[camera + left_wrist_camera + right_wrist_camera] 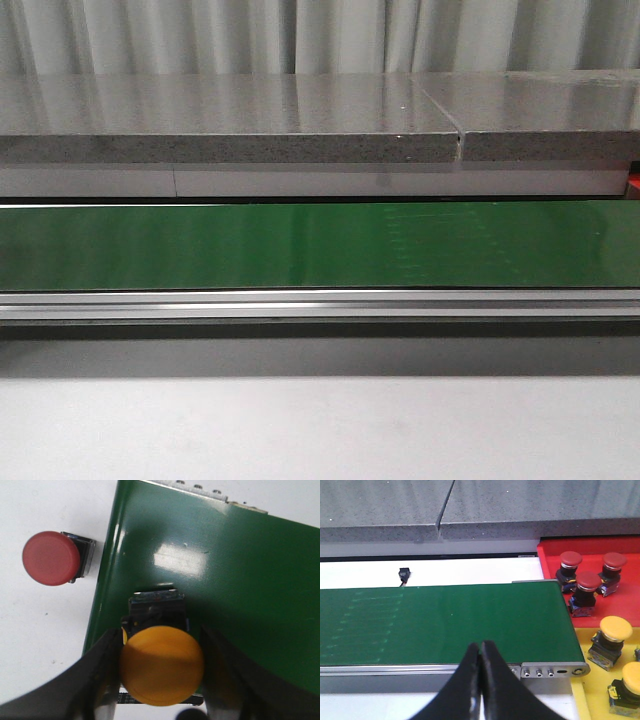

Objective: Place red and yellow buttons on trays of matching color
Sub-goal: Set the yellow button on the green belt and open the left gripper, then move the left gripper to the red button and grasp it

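Left gripper (161, 680) clamps yellow button (161, 665), base visible; right gripper (481, 652) closed, empty.

Belt (320, 245): we see glossy green, finely textured, catching glare.
Rail (320, 303): brushed metal, we judge.
Slab (230, 148): speckled grey, stone-like, polished top.
Yellow button (161, 664): smooth matt plastic cap.
Red button (51, 558): the same dull plastic.
Trays (550, 562): shiny plastic.
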`<state>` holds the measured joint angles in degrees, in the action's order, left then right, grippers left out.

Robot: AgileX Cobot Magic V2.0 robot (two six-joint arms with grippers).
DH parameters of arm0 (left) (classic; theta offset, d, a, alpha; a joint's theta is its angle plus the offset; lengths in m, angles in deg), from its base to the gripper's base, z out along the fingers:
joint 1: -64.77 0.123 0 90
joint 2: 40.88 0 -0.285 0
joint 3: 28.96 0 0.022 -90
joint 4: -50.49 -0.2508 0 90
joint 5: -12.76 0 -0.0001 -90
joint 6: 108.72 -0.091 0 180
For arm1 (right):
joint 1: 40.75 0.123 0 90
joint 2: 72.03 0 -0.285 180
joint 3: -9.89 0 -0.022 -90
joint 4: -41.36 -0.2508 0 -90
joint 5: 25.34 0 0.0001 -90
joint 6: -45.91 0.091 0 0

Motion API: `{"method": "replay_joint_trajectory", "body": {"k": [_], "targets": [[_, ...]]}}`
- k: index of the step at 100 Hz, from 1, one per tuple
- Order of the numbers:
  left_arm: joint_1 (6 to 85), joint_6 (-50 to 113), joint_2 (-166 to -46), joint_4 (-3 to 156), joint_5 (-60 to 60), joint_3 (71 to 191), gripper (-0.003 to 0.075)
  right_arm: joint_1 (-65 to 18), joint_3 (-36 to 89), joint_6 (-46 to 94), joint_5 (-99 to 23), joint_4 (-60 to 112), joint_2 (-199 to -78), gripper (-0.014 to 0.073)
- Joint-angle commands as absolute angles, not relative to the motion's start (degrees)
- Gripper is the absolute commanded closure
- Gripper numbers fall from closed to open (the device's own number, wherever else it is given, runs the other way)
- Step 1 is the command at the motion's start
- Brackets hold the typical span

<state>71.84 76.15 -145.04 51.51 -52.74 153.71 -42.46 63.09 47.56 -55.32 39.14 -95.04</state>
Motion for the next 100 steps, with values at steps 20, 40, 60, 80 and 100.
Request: {"method": "replay_joint_trajectory", "body": {"k": [20,40,60,80,100], "targets": [[71.5,76.3,-143.6,53.7,-50.1,155.4,0.0305,-42.2,61.6,47.6,-51.2,39.6,-95.5,0.0660],[71.5,76.3,-143.1,57.7,-47.7,157.9,0.0207,-42.2,61.6,47.6,-51.2,39.6,-95.5,0.0660],[72.4,76.4,-140.8,58.0,-47.3,160.7,0.0207,-42.2,61.6,47.6,-51.2,39.6,-95.5,0.0660],[76.5,81.6,-139.1,58.0,-46.9,161.0,0.0207,-42.2,61.6,47.6,-51.2,39.6,-95.5,0.0660],[81.6,89.1,-139.6,58.0,-52.6,161.0,0.0207,-42.2,61.6,47.6,-51.2,39.6,-95.5,0.0660]]}}
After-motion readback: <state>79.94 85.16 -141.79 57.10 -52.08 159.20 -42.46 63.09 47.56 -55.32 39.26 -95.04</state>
